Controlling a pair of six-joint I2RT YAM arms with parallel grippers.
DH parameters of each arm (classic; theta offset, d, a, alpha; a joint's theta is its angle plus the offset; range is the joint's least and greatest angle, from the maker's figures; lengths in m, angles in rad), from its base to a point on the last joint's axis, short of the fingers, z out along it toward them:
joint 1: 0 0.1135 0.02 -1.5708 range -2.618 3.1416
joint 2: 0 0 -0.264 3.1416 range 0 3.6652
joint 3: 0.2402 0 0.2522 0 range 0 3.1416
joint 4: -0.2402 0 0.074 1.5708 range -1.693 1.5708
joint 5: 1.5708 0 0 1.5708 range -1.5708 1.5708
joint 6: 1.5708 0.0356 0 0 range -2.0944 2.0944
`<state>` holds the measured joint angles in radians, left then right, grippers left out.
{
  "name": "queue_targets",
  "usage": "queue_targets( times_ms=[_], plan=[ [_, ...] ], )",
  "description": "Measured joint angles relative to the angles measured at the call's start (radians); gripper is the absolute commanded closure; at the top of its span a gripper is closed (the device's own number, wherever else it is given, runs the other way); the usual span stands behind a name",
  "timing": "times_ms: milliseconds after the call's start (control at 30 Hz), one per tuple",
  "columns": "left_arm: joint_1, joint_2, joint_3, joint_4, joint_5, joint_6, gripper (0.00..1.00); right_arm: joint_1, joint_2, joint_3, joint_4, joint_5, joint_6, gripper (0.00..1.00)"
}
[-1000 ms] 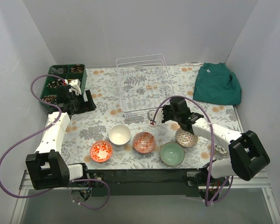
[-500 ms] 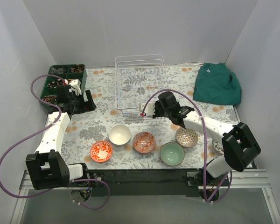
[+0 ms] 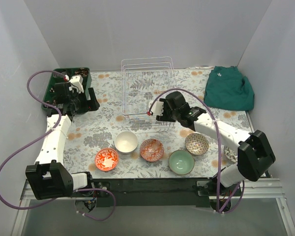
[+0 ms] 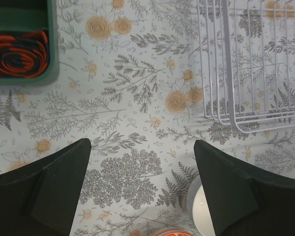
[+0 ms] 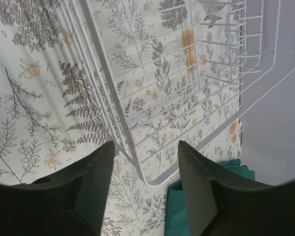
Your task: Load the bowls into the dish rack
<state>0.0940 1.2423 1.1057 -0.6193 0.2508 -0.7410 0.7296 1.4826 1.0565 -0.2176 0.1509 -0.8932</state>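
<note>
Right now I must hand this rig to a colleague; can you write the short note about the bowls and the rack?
Left fingers: open, empty, over bare table between green tray and dish rack.
Right fingers: open, empty, above the rack's near edge.
Bowls on the table before the rack: orange-red, white, red-white, mint, brown; black-white one partly hidden by the right arm.
Done: nothing, rack empty. Left: all six bowls.

Bowls [image 3: 152, 149] just before the dish rack [image 3: 146, 93]
</note>
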Motion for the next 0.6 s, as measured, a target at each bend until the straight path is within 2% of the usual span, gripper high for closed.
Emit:
queue_targets(
  times_ms=[100, 200, 400, 600],
  plan=[
    [0.000, 0.000, 0.053, -0.025, 0.004, 0.033, 0.10, 0.007, -0.046, 0.069, -0.080, -0.017, 0.034, 0.22],
    [0.000, 0.000, 0.083, -0.059, -0.010, 0.062, 0.09, 0.013, -0.115, 0.144, -0.159, -0.096, 0.083, 0.14],
    [0.004, 0.000, 0.089, -0.164, -0.105, 0.114, 0.07, 0.072, -0.172, 0.229, -0.235, -0.291, 0.186, 0.25],
    [0.045, 0.000, 0.089, -0.229, -0.212, 0.147, 0.07, 0.200, -0.034, 0.264, -0.306, -0.386, 0.246, 0.30]
  ],
)
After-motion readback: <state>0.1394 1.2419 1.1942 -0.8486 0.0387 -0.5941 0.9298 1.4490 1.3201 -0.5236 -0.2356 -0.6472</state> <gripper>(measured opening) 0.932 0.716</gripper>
